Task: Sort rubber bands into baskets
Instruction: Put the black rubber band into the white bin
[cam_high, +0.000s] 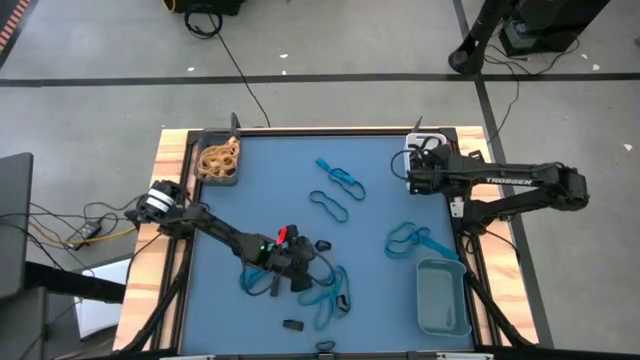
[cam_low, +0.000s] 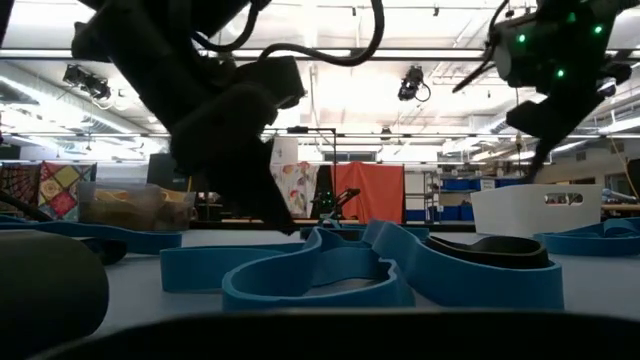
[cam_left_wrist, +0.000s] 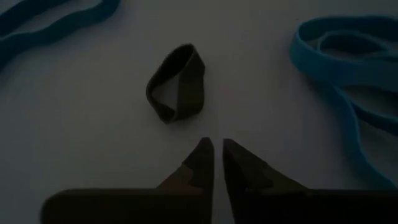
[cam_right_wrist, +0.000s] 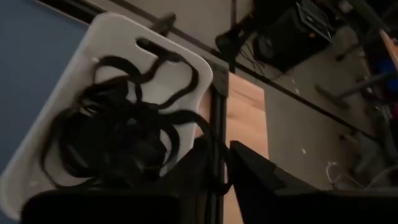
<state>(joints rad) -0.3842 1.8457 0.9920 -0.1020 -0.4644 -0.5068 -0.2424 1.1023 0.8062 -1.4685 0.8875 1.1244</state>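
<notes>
My left gripper (cam_high: 300, 280) (cam_left_wrist: 217, 152) hovers low over the blue mat near the front, fingers shut and empty. A small black rubber band (cam_left_wrist: 177, 84) lies flat on the mat just ahead of its fingertips, with blue bands (cam_left_wrist: 354, 68) beside it. My right gripper (cam_high: 415, 172) (cam_right_wrist: 222, 158) is slightly open, with a black band between its fingertips, above the white basket (cam_right_wrist: 124, 43), which holds several black bands (cam_right_wrist: 118, 137). The dark basket (cam_high: 218, 160) at the far left holds tan bands. The grey-teal basket (cam_high: 443, 297) stands at the near right.
Blue bands lie loose on the mat at the far middle (cam_high: 340, 182), the right (cam_high: 410, 240) and in a pile (cam_high: 328, 292) by my left gripper. Black bands lie near the front edge (cam_high: 292, 325). The wooden table rim (cam_high: 170, 160) frames the mat.
</notes>
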